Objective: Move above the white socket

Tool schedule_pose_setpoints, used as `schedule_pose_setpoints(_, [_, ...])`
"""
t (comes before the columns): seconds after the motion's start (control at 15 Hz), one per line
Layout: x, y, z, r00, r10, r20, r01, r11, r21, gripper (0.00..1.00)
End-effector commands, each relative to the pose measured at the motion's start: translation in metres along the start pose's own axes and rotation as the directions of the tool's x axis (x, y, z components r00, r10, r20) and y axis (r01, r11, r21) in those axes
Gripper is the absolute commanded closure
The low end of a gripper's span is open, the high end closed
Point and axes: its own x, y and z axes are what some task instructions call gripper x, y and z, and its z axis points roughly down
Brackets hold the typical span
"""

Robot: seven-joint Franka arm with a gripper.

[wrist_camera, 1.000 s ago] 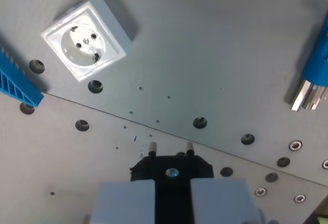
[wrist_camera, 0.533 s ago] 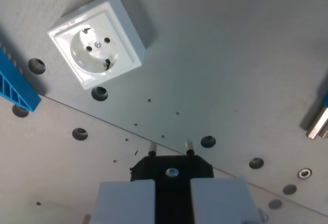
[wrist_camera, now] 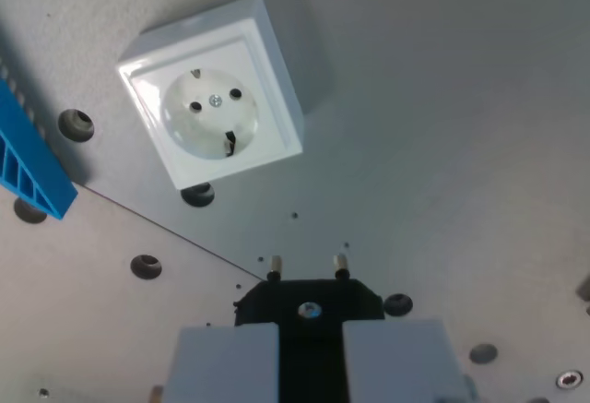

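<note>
The white socket (wrist_camera: 217, 99) is a square box with a round recessed face and two pin holes, standing on the grey plate in the upper left of the wrist view. My gripper (wrist_camera: 310, 352) fills the bottom centre, its two pale fingers (wrist_camera: 226, 361) shut on a black plug (wrist_camera: 309, 303) whose two metal pins point up the picture. The pins end a little below and to the right of the socket, apart from it.
A blue ribbed part (wrist_camera: 28, 159) lies at the wrist view's left edge. The grey metal plate (wrist_camera: 442, 126) carries several round holes and screw heads, with a seam running diagonally under the socket.
The camera has moved toward the socket: it now looks larger and sits nearer the centre. The blue and metal connector at the right edge has left the view. The grip on the plug is unchanged.
</note>
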Motion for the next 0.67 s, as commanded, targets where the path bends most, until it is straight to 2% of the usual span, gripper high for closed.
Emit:
schedule_pose_setpoints(0.07, [0.0, -0.007, 0.017, 0.98, -0.17, -0.101, 0.167, 0.985, -0.036, 1.0])
schedule_pose_setpoints(0.67, [0.005, -0.024, 0.061, 0.972, -0.217, -0.089, 0.213, 0.976, -0.053, 1.0])
